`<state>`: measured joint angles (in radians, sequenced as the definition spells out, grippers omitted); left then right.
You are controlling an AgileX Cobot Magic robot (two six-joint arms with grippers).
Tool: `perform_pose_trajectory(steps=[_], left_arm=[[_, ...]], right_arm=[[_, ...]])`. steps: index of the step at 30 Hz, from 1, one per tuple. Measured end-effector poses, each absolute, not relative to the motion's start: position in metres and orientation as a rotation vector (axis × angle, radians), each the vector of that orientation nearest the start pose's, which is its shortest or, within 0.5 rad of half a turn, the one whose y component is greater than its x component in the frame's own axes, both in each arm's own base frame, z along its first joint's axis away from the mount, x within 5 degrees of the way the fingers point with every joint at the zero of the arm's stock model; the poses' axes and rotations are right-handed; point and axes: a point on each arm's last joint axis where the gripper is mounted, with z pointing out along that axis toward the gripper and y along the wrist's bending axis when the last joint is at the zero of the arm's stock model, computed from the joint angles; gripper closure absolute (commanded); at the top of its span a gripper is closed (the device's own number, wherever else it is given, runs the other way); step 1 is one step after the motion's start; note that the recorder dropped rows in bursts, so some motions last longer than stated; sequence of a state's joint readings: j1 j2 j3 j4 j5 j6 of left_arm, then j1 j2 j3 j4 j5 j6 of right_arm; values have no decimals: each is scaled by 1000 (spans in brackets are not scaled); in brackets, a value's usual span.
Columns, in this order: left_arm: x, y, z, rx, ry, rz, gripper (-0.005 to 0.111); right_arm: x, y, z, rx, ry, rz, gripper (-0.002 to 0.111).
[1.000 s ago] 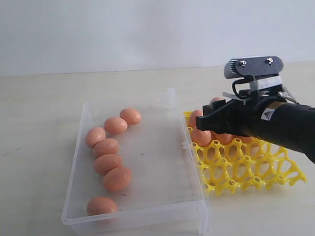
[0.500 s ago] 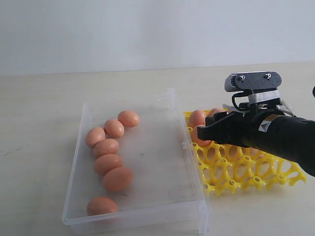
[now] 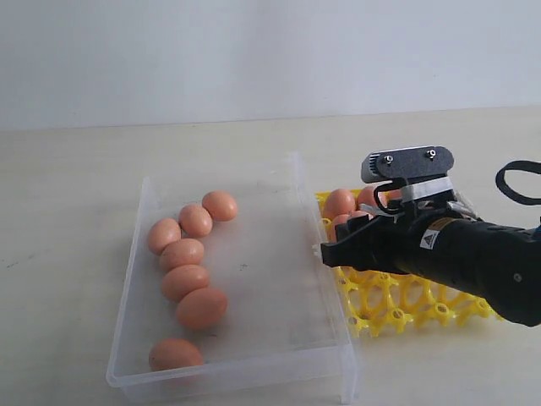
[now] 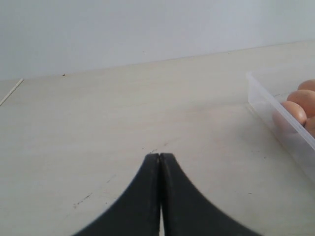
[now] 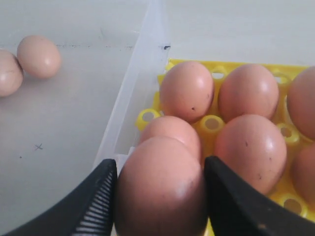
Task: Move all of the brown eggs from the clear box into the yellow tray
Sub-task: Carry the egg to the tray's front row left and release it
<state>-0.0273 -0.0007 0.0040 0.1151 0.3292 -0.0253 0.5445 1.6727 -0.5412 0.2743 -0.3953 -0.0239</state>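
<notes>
One brown egg [image 5: 160,189] is clamped between the two fingers of my right gripper [image 5: 161,169], which press it from both sides. Just beyond the fingertips is the corner of the yellow tray [image 5: 147,116], with other eggs [image 5: 187,91] sitting in its cups, and next to it the wall of the clear box [image 5: 142,83]. Further beyond that wall, seven eggs [image 3: 182,282] lie inside the box in a loose row. My left gripper [image 4: 160,160] is closed on nothing, above the bare table [image 4: 98,113].

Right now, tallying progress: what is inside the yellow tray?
Several brown eggs sit in the yellow tray's far cups; the right arm hides the full count. Visible near cups are empty.
</notes>
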Motion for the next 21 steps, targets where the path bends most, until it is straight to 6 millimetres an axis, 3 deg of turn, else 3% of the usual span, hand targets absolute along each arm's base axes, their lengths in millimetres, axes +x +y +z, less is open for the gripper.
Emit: perform_pose_trajectory(steps=[21], left_arm=[[54, 2, 182, 74, 1813, 74, 107]], right_arm=[[247, 141, 137, -333, 2222, 321, 66]])
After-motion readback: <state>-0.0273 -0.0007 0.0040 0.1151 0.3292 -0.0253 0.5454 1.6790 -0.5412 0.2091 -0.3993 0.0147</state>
